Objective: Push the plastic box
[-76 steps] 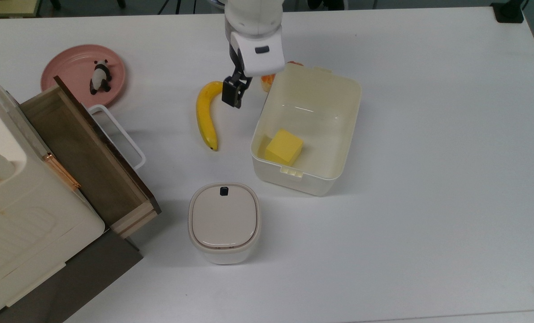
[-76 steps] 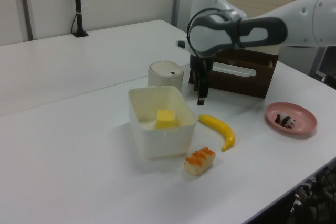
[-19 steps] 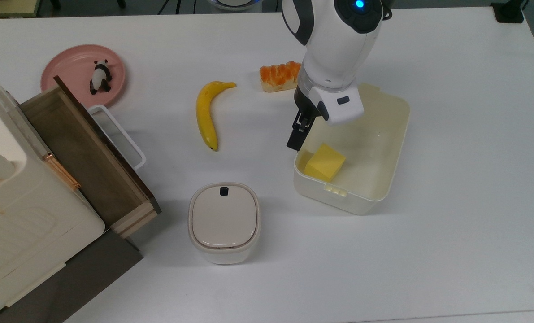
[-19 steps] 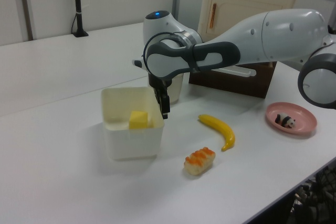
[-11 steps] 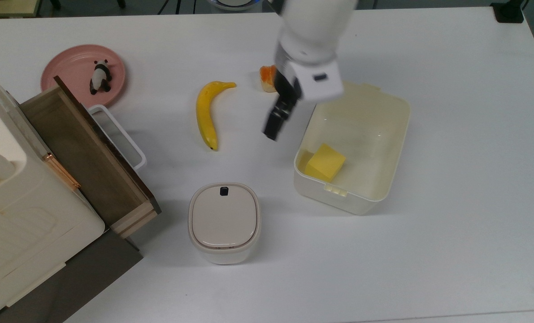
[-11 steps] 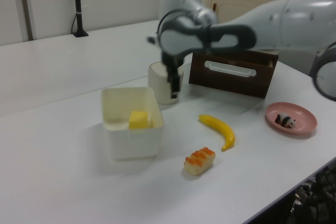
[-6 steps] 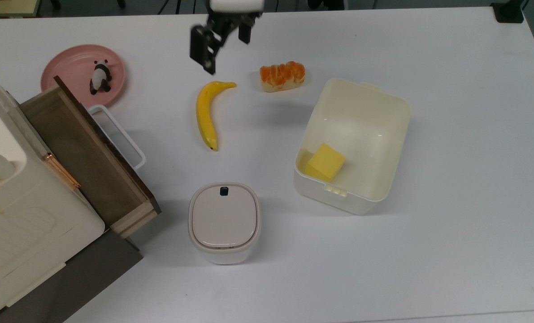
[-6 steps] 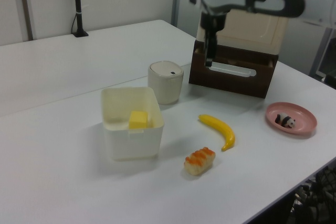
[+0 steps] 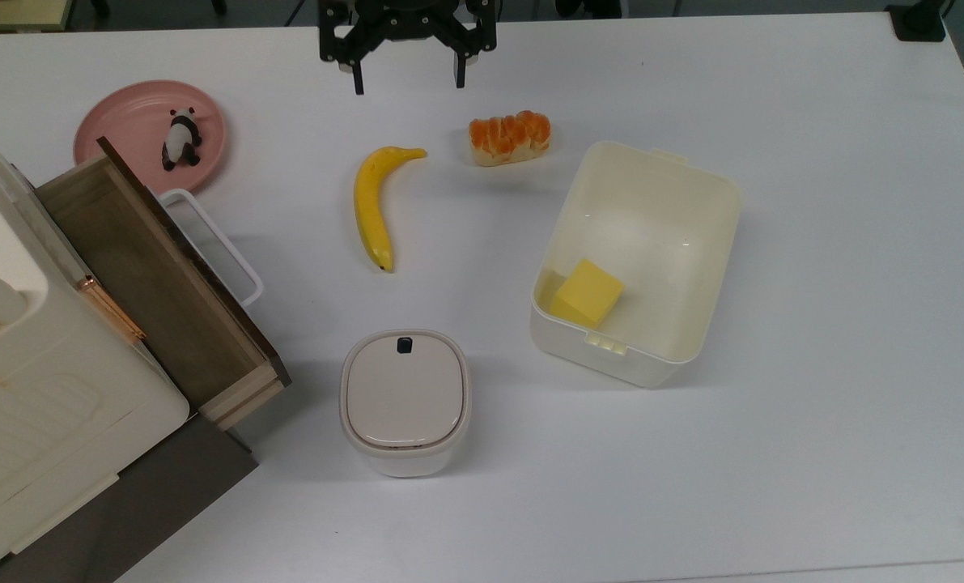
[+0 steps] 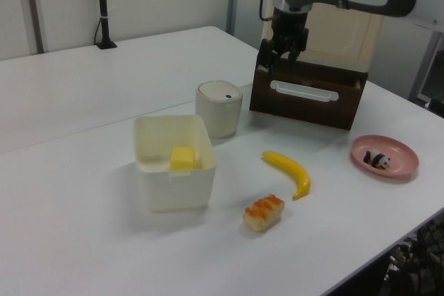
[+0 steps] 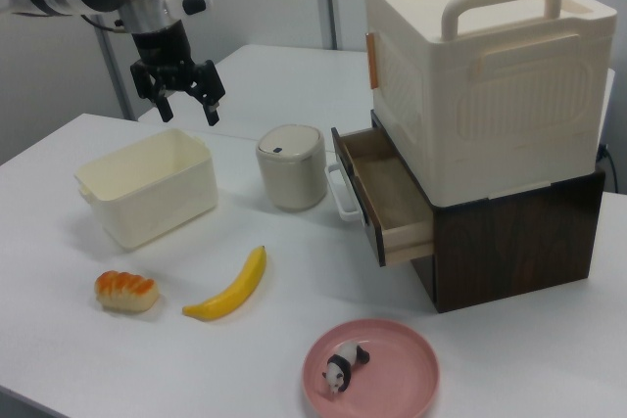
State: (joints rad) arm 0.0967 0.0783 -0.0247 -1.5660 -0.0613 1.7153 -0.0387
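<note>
My gripper (image 9: 407, 77) is up and away now, spread wide and holding nothing, hovering above the far table edge beyond the banana (image 9: 371, 204) — a moment ago it sat at the plastic box's (image 9: 638, 263) wall. The box has slid toward the top view's right, well apart from the bread (image 9: 510, 137) it once crowded, so I judge the push done. It sits right of centre, yellow block (image 9: 586, 292) in its near left corner, long axis running near-to-far and tilted slightly — the far end leans right.
</note>
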